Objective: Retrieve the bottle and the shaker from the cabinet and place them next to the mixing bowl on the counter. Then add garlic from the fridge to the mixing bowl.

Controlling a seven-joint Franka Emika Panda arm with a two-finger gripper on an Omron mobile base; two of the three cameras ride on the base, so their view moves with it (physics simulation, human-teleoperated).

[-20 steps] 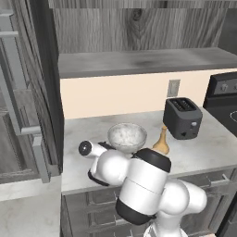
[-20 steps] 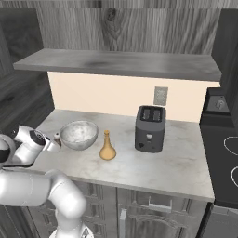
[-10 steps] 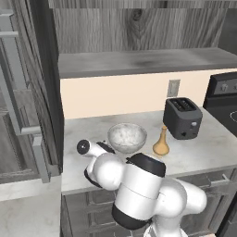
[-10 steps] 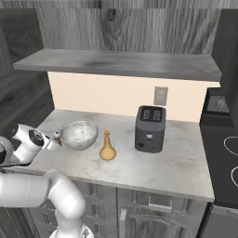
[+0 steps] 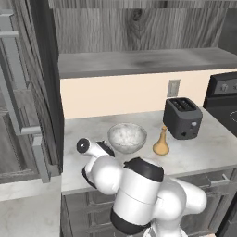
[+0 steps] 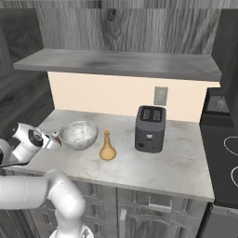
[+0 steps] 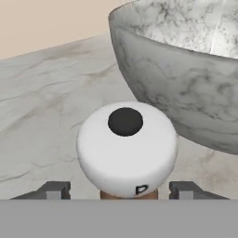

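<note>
Your shaker (image 7: 126,148) stands upright on the counter (image 7: 42,116), long axis vertical, its white rounded top facing straight up at the hand camera. A round black spot sits in the middle of that top, and a small dark letter "P" is printed low on the white dome; a sliver of the brown body shows beneath. It is just beside the mixing bowl (image 7: 186,79), whose marbled wall curves up close to it; whether the two touch you cannot tell.

Your gripper (image 7: 120,189) looks down along the shaker with one dark fingertip on each side of it. The jaws are apart, with a gap between each tip and the shaker, so nothing is clamped.

From the right base view, your arm reaches low over the counter's left end, the hand (image 6: 36,138) pointing toward the bowl (image 6: 78,135). The bottle (image 6: 107,148) stands upright, neck up, on the bowl's other side, with a black toaster (image 6: 150,128) further right.
</note>
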